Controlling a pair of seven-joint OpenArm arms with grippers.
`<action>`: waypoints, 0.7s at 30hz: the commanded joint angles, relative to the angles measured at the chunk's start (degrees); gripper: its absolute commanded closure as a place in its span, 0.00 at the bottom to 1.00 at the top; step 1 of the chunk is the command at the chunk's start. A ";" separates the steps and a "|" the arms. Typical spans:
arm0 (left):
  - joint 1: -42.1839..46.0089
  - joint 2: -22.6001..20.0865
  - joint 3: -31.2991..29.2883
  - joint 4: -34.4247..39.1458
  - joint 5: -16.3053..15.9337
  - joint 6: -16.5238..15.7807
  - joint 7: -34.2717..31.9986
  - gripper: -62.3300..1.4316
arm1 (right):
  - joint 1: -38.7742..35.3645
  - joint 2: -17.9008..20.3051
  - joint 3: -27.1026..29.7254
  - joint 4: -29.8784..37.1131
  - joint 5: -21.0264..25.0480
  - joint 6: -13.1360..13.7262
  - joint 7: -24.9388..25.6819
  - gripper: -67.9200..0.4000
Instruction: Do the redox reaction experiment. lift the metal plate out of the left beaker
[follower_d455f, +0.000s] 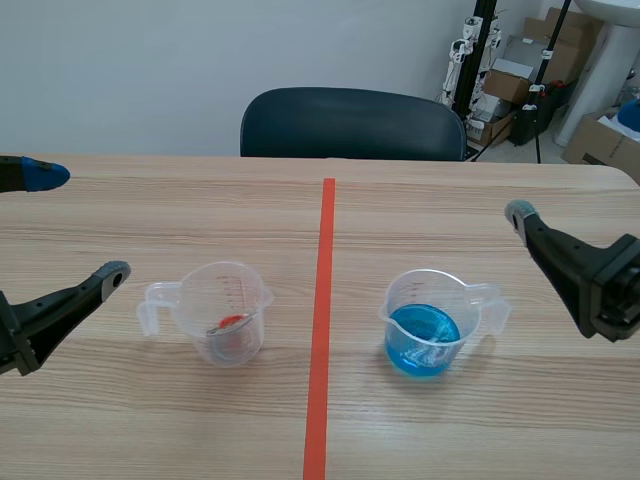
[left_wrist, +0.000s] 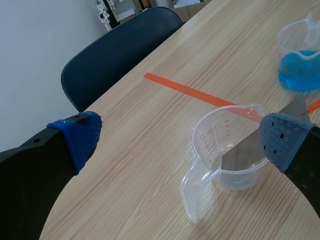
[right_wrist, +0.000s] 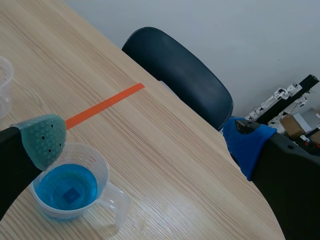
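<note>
With my left gripper (follower_d455f: 78, 224) spread, I'd pinch the thin, stiff, probably slippery grey metal plate (left_wrist: 240, 150) by its upper end in the clear plastic beaker (left_wrist: 215, 131).

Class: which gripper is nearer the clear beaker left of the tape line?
Left. The left gripper sits open beside the clear beaker; the right gripper is beyond the blue-liquid beaker.

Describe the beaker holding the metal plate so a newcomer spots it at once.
Start at the orange tape line running down the middle of the table. On the left arm's side of it stands a clear handled beaker. Unlike its twin across the line, holding blue liquid, it holds a grey metal plate and no blue.
</note>
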 joint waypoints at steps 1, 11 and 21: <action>-0.15 0.28 -0.35 0.42 -0.61 0.26 -0.59 0.00 | 0.66 1.64 0.02 0.59 0.31 -0.44 0.87 0.00; -0.15 1.01 -0.35 0.42 -0.61 0.26 -0.55 0.00 | 0.66 6.88 0.02 0.57 0.33 -0.46 0.24 0.00; 2.19 4.11 -0.35 0.42 -0.61 0.50 -0.37 0.00 | 0.61 14.40 0.02 0.57 0.33 -0.42 -1.42 0.00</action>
